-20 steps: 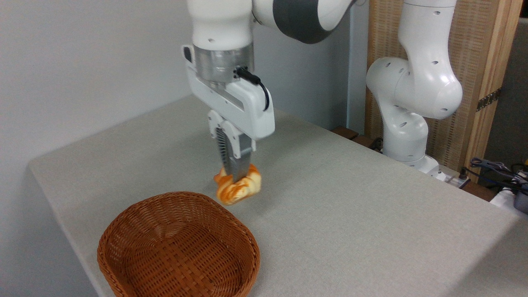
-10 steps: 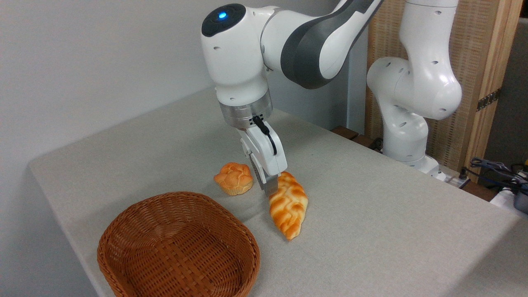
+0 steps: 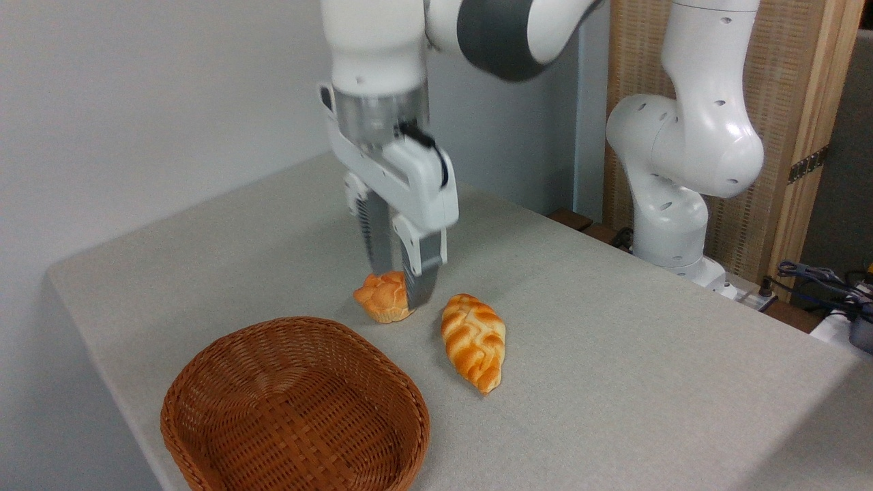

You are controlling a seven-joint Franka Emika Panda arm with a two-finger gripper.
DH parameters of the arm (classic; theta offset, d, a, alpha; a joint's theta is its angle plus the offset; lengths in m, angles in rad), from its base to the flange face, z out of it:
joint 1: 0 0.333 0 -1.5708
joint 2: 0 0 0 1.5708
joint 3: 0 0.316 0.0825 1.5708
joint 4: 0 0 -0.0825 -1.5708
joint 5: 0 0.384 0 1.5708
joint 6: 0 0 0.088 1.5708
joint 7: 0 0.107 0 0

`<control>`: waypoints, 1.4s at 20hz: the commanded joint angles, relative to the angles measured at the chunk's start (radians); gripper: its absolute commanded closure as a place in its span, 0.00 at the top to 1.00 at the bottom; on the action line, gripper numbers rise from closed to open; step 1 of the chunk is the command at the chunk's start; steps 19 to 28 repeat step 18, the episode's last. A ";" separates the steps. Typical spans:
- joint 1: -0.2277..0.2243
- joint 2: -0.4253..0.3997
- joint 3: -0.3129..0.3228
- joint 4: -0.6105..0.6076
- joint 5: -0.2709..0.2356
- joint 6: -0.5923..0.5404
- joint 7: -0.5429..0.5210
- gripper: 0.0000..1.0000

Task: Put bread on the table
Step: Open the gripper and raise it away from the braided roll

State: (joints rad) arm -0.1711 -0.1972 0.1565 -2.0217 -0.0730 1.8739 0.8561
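The braided golden-orange bread (image 3: 474, 339) lies flat on the light grey table (image 3: 614, 354), just right of the basket's far edge. My gripper (image 3: 399, 286) hangs above and to the left of the bread, clear of it, with its two fingers apart and nothing between them. The fingertips (image 3: 417, 290) stand in front of the small round bun, partly hiding its right side.
A small round orange bun (image 3: 382, 296) sits on the table left of the bread. An empty brown wicker basket (image 3: 294, 408) stands at the front left near the table edge. The arm's white base (image 3: 672, 225) rises at the back right.
The gripper has let go of the bread, which now lies flat on the table. The gripper has risen and shifted left, ending open over the round bun.
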 commanded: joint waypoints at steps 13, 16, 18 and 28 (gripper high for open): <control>0.021 0.183 -0.040 0.413 0.010 -0.286 -0.177 1.00; 0.021 0.182 -0.037 0.413 0.010 -0.292 -0.172 1.00; 0.021 0.177 -0.037 0.413 0.010 -0.294 -0.172 1.00; 0.021 0.177 -0.037 0.413 0.010 -0.294 -0.172 1.00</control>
